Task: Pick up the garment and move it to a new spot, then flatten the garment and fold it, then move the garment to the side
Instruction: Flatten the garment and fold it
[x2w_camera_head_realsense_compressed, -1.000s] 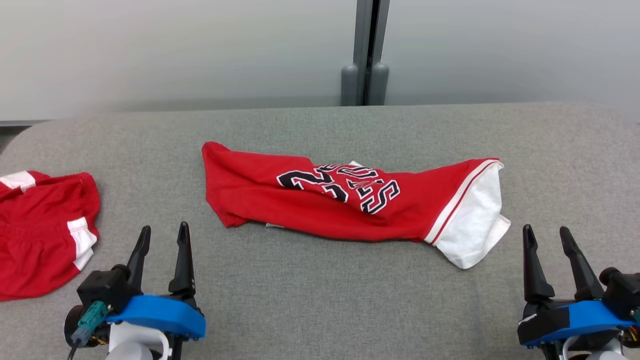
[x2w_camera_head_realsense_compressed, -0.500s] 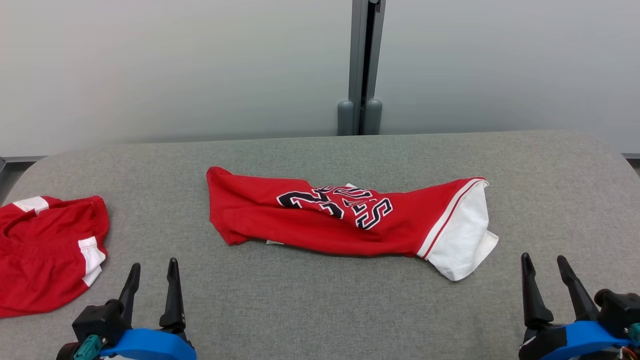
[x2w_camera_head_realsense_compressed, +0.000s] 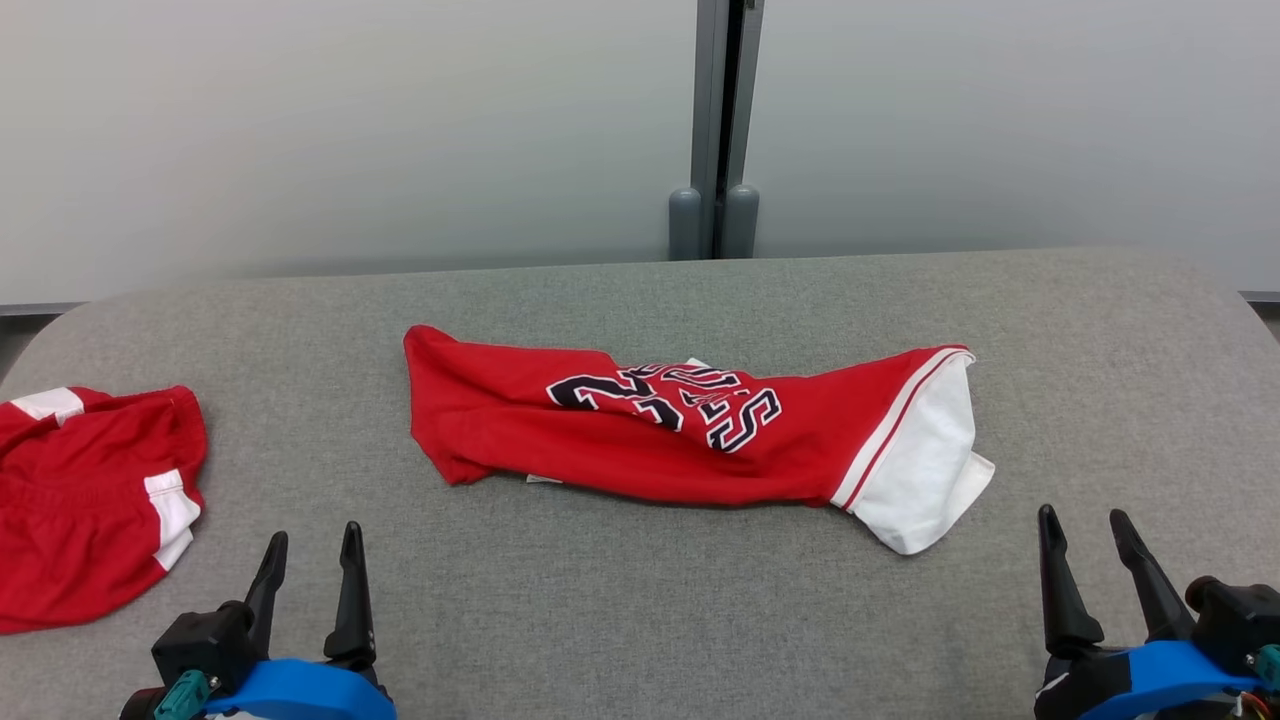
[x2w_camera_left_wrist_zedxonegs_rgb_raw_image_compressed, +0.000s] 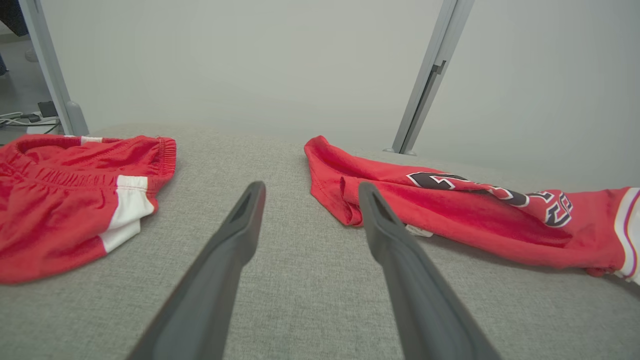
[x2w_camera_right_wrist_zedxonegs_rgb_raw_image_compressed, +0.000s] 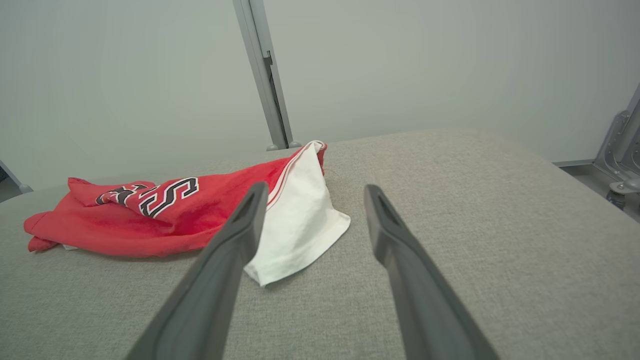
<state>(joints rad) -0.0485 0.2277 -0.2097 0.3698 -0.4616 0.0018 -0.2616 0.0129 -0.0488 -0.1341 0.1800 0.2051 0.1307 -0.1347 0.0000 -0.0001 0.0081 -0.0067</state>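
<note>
A crumpled red garment (x2w_camera_head_realsense_compressed: 640, 435) with dark lettering and a white end panel lies across the middle of the grey table (x2w_camera_head_realsense_compressed: 640, 610). In the left wrist view the garment (x2w_camera_left_wrist_zedxonegs_rgb_raw_image_compressed: 465, 215) stretches off to the right, and in the right wrist view the same garment (x2w_camera_right_wrist_zedxonegs_rgb_raw_image_compressed: 165, 215) lies ahead on the left, its white end nearest. My left gripper (x2w_camera_head_realsense_compressed: 312, 538) stands open at the lower left, short of the garment's red end. At the lower right my right gripper (x2w_camera_head_realsense_compressed: 1083, 518) is open too, just beyond the white end. Both hold nothing.
Red shorts (x2w_camera_head_realsense_compressed: 85, 500) with white patches lie at the table's left edge, seen also in the left wrist view as red shorts (x2w_camera_left_wrist_zedxonegs_rgb_raw_image_compressed: 70, 195). A grey post (x2w_camera_head_realsense_compressed: 715, 120) and pale wall stand behind the table. A wheeled metal frame (x2w_camera_right_wrist_zedxonegs_rgb_raw_image_compressed: 622, 160) stands off the table's right end.
The camera has tilted, so the whole picture sits lower and the grippers show less. Both grippers stay open, and the garment has not moved on the table.
</note>
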